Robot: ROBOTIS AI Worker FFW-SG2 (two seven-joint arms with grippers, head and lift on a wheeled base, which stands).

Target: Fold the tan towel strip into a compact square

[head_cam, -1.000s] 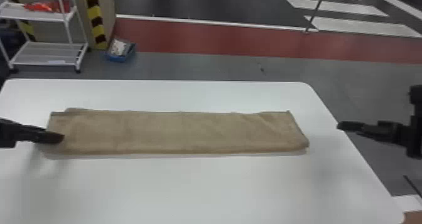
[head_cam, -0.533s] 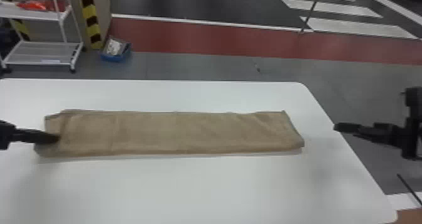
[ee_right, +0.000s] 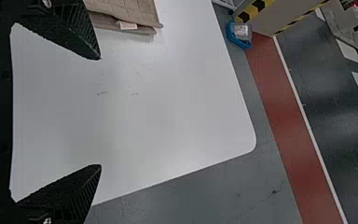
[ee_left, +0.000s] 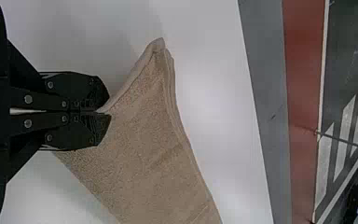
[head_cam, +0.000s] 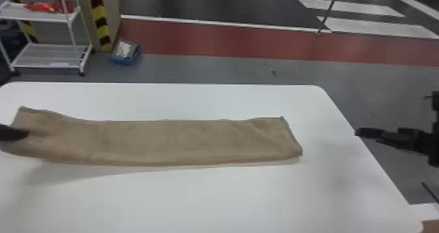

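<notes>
In the head view my left gripper is at the left end of the tan towel strip. That end is raised above the white table, with a shadow beneath; the rest lies flat, long side running left to right. The left wrist view has the left gripper shut on the end edge of the towel. My right gripper is parked at the right, over the table's right edge. Seen from its own wrist, the right gripper is open and holds nothing, with the towel's other end farther off.
The white table has a rounded far right corner. Beyond it on the floor are a white wheeled rack, a blue bin and a pillar with yellow-black stripes.
My left gripper has lifted the towel's left end off the table, and the shadow under it has grown. The strip sits farther left in the head view. My right gripper has barely changed.
</notes>
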